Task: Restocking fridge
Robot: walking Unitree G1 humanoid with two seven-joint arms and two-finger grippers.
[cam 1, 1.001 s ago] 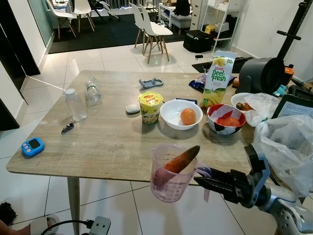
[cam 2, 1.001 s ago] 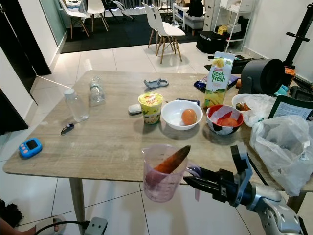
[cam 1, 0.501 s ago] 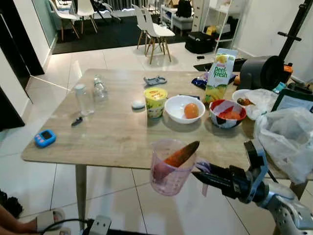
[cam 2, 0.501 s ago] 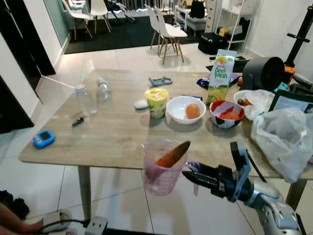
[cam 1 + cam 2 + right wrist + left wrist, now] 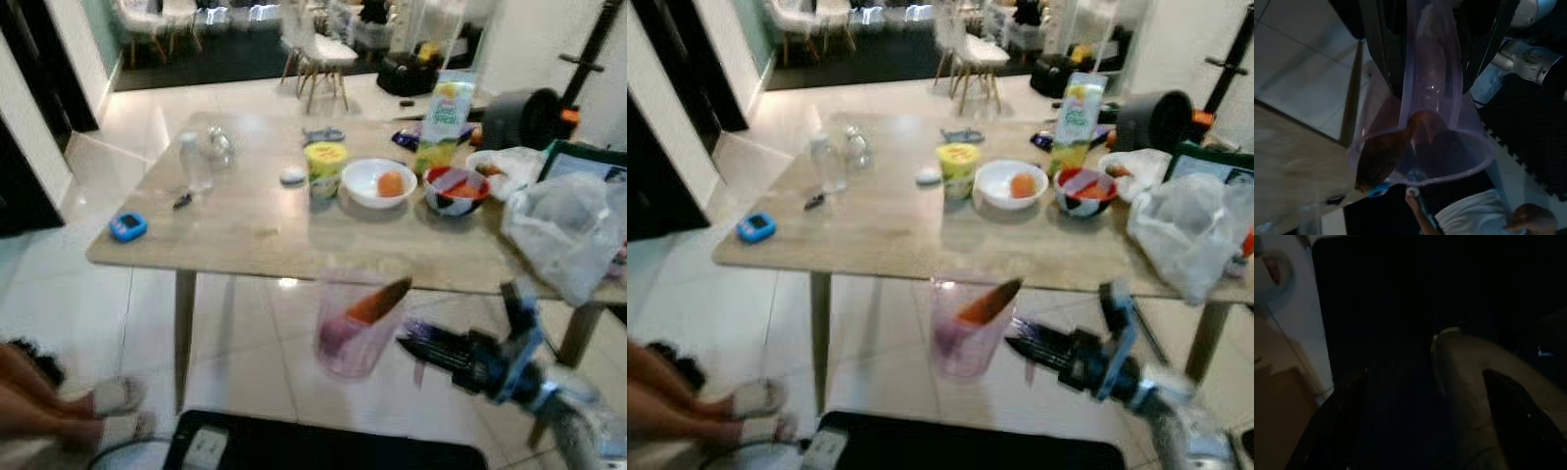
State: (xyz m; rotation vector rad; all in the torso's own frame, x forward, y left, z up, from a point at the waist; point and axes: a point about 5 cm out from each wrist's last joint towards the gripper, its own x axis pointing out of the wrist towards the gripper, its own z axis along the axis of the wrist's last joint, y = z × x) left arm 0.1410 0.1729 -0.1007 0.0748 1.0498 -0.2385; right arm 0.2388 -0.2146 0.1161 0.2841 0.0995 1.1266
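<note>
My right gripper is shut on the handle of a clear purple measuring cup, held level in the air in front of the wooden table and over the tiled floor. An orange-brown carrot-like vegetable leans inside the cup with its dark tip over the rim. In the right wrist view the cup hangs between the black fingers, with the vegetable against its wall. My left arm hangs idle; its wrist view is very dark. The eye views are blurred.
On the table stand a juice carton, a white bowl with an orange fruit, a red-white bowl, a noodle cup, bottles, a blue device and plastic bags. A person's legs are lower left; a black mat lies below.
The whole view has pulled back from the table, which now looks farther and smaller. The cup stays in my right gripper. A person's legs and a black mat have come into view.
</note>
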